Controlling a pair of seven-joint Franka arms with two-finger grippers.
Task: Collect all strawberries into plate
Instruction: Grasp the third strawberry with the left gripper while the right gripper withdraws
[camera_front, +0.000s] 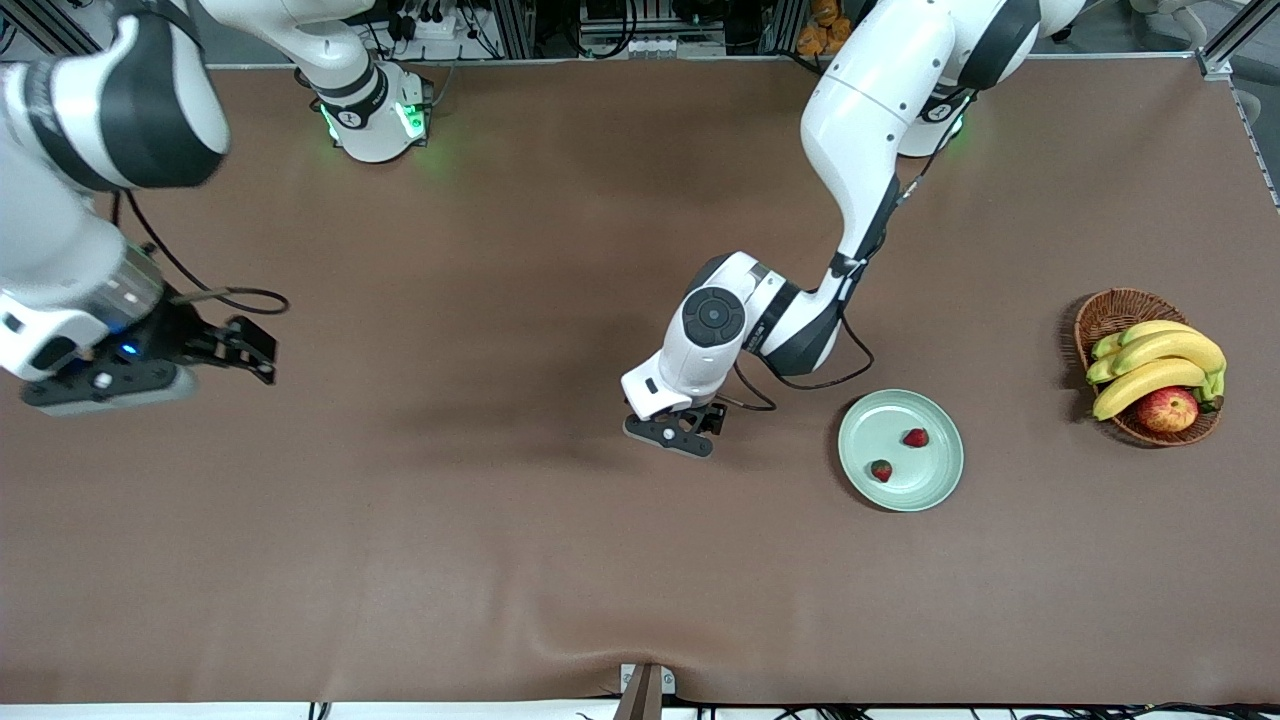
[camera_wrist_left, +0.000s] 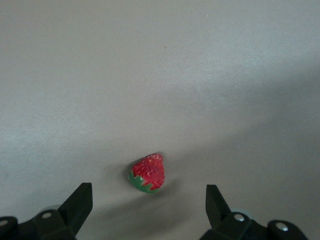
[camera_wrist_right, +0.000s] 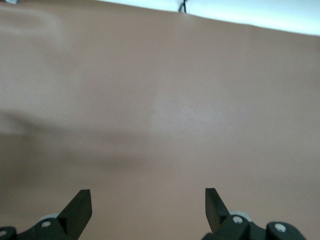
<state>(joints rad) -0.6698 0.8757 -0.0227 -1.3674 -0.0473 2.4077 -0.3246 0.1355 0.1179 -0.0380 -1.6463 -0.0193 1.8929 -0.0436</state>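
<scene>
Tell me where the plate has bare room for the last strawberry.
The plate holds two strawberries, one near the middle and one in the half toward the open left gripper. The stretch along its rim toward the basket is bare. The third strawberry lies on the table between the left gripper's fingers. The open right gripper moves over bare table.

Two small red strawberries (camera_front: 915, 437) (camera_front: 881, 470) with green tops are seen lying apart in the round, pale green plate (camera_front: 860, 420). A third strawberry (camera_wrist_left: 148, 173) is seen lying on its side on the bare table.
</scene>
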